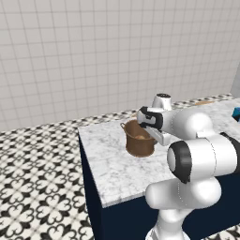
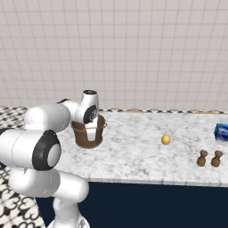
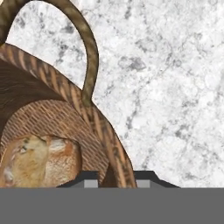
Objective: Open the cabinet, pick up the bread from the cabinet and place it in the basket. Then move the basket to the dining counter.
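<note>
Woven basket point(image 1: 139, 140) upright on dining counter point(image 1: 108, 159), bread point(image 3: 37, 159) inside

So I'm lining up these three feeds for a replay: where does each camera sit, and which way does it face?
Left base view: behind the arm's left, facing forward and down at the basket on the dining counter; arm lower right.
Right base view: behind its right, same basket and counter; arm lower left.
Hand view: on the hand, looking into the basket at the bread, the gripper straddling the rim.
Shared: basket, counter.
</note>
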You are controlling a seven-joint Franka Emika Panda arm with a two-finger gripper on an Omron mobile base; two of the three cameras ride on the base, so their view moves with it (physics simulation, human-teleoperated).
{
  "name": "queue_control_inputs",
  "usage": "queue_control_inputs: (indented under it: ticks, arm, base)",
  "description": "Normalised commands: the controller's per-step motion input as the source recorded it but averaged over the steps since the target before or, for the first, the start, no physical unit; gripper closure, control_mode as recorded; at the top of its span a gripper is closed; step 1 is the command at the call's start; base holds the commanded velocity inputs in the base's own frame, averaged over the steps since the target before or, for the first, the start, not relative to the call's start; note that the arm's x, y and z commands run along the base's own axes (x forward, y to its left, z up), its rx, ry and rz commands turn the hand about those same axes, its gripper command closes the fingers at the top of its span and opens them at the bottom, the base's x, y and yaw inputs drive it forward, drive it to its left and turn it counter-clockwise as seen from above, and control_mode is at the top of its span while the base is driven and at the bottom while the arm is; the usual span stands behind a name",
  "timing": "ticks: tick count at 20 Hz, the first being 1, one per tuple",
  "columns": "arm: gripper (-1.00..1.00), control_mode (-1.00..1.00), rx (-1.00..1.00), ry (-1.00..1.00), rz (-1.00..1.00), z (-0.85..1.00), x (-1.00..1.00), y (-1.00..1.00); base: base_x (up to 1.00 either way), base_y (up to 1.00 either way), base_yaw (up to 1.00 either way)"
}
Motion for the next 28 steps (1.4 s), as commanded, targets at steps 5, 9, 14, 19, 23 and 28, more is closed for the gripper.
queue_control_inputs:
  ticks: [5, 9, 14, 19, 23, 28]
  arm:
    - [-1.00, -1.00, 0.00, 0.03, 0.00, 0.05, 0.00, -0.02]
    - [-1.00, -1.00, 0.00, 0.01, 0.01, 0.49, -0.07, 0.00]
    - [-1.00, -1.00, -0.11, -0.13, 0.06, 0.90, -0.46, 0.12]
    - [-1.00, -1.00, -0.35, -0.03, 0.37, 0.90, -0.95, 0.57]
    - [-1.00, -1.00, -0.33, -0.13, 0.44, 0.89, -1.00, 0.69]
    - [-1.00, -1.00, -0.34, 0.04, 0.38, 0.62, -0.58, 1.00]
  base:
    - [0.00, 0.00, 0.00]
    - [0.00, 0.00, 0.00]
    - [0.00, 0.00, 0.00]
    - [0.00, 0.00, 0.00]
    - [0.00, 0.00, 0.00]
    - [0.00, 0.00, 0.00]
